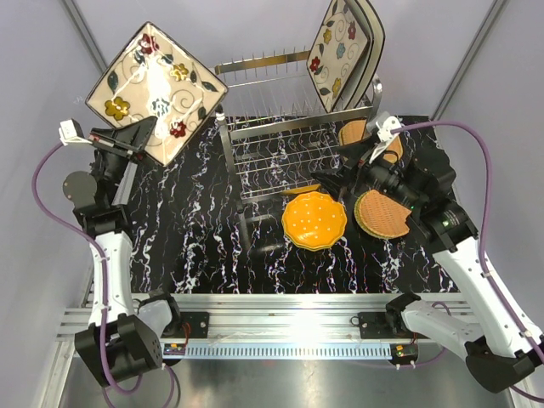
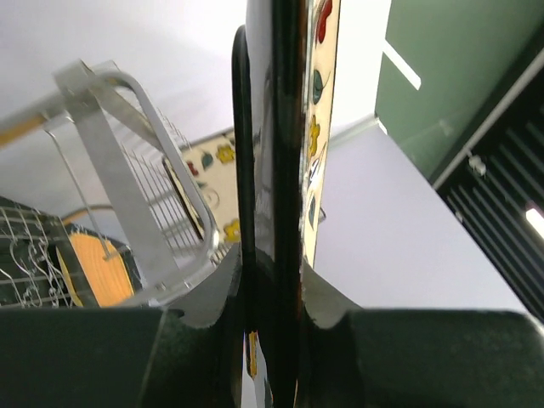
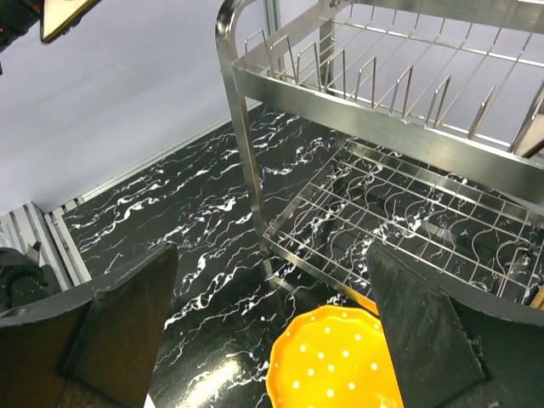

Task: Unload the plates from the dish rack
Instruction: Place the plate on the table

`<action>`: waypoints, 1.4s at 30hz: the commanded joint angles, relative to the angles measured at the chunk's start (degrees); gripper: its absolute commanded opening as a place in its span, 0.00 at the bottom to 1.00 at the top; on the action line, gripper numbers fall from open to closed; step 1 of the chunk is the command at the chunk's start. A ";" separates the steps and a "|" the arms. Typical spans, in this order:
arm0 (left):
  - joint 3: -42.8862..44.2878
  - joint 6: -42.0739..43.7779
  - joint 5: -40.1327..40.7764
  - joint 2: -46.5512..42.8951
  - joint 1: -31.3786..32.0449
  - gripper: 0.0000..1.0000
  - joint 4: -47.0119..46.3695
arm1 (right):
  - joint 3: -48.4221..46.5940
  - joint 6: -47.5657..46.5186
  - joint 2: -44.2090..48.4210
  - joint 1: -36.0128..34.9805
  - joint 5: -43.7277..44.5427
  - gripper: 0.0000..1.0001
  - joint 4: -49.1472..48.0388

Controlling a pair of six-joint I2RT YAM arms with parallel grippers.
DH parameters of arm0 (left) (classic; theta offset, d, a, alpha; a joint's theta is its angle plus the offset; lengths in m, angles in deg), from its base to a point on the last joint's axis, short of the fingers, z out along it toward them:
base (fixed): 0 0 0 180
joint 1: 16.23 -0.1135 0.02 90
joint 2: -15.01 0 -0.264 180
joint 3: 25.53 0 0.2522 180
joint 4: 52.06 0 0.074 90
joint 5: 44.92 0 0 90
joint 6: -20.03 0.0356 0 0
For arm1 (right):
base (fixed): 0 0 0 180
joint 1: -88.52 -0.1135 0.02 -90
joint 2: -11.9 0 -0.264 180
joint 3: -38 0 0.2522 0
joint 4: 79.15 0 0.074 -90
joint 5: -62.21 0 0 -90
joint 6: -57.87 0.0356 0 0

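No readable text, labels, numbers, signs

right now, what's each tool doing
left tool: shut on the square flowered plate, clamped at its edge
right tool: open, holding nothing

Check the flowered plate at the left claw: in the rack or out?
Out: left claw grips the plate by its rim, apart from the dish rack.
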 commanded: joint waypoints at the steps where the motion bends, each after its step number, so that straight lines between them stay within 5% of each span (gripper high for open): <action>1: 6.01 -3.00 10.05 -0.62 -1.78 0.00 -13.17 | 0.95 -1.19 1.80 0.66 1.84 1.00 0.04; 17: 6.97 2.36 19.20 7.99 -4.94 0.00 -6.32 | 5.61 -4.09 4.44 2.24 3.77 1.00 1.89; 42: 6.27 18.43 16.74 26.90 -1.08 0.00 -9.83 | 12.99 4.44 -2.68 10.67 17.49 1.00 6.11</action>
